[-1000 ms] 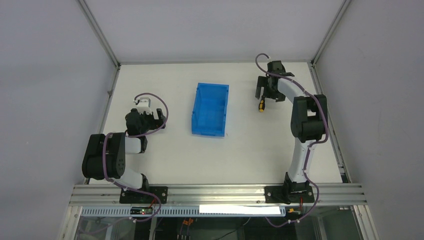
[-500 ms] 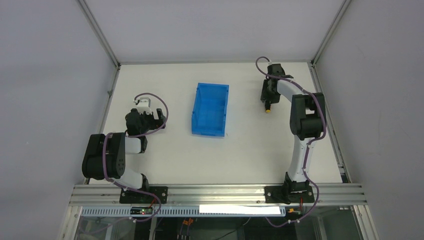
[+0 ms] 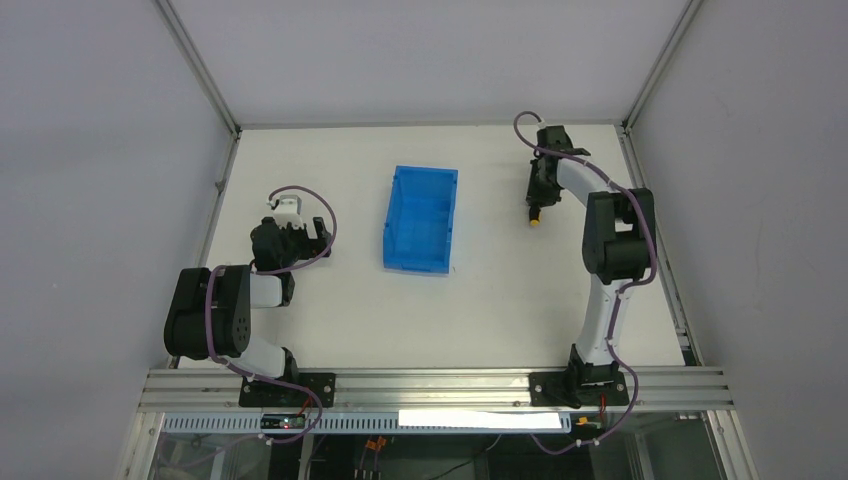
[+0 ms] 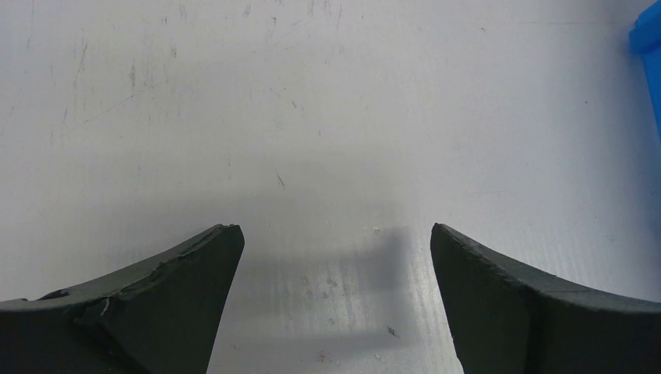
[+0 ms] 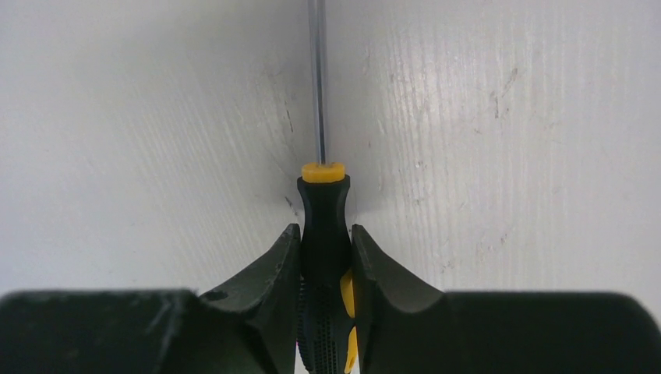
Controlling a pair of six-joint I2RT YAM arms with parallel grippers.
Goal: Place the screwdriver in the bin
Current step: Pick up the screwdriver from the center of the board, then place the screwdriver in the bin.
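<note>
The right tool clenches the screwdriver by its black-and-yellow handle, well right of the blue bin; the left tool hangs released over the counter.

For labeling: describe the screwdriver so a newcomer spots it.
On the white table, look right of the rectangular translucent blue plastic bin. The right pincer grips a small screwdriver: black-and-yellow handle, thin metal shaft, the only tool.

The flat, scuffed white surface carries one rectangular translucent blue plastic bin, standing just above the centre of the frame.
</note>
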